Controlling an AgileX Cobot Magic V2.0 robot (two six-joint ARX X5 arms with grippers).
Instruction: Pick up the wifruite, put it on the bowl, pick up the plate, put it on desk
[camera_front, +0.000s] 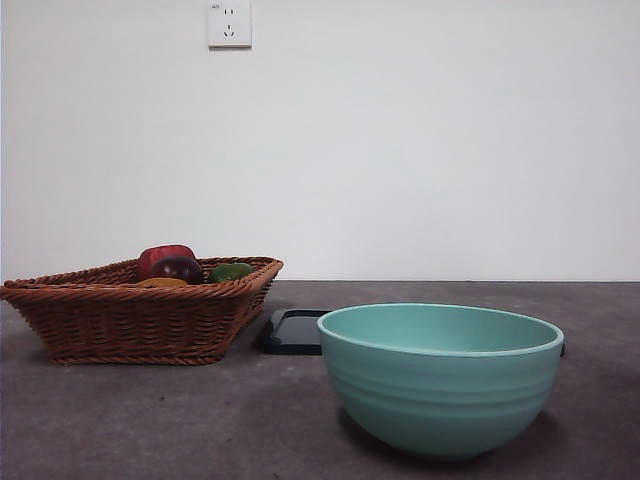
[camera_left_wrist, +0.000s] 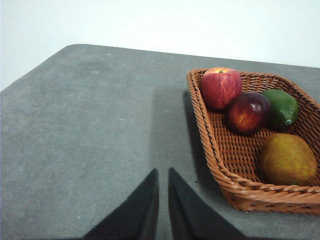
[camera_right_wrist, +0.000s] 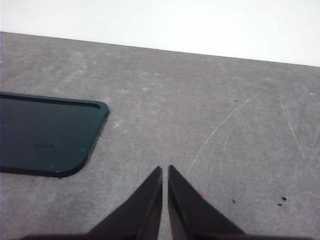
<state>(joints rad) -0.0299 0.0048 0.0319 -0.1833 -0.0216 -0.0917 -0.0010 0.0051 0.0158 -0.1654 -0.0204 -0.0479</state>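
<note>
The wifruite, a rounded orange-brown fruit, lies in a wicker basket; in the front view only its top peeks over the rim. The teal bowl stands empty at the front right of the desk. Behind the bowl a flat dark plate lies on the desk, and the right wrist view also shows that plate. My left gripper hovers shut above bare desk beside the basket. Shut too, my right gripper hangs over the desk beside the plate. Neither arm shows in the front view.
The basket at the left also holds a red apple, a dark purple-red fruit and a green fruit. A white wall with a socket closes off the back.
</note>
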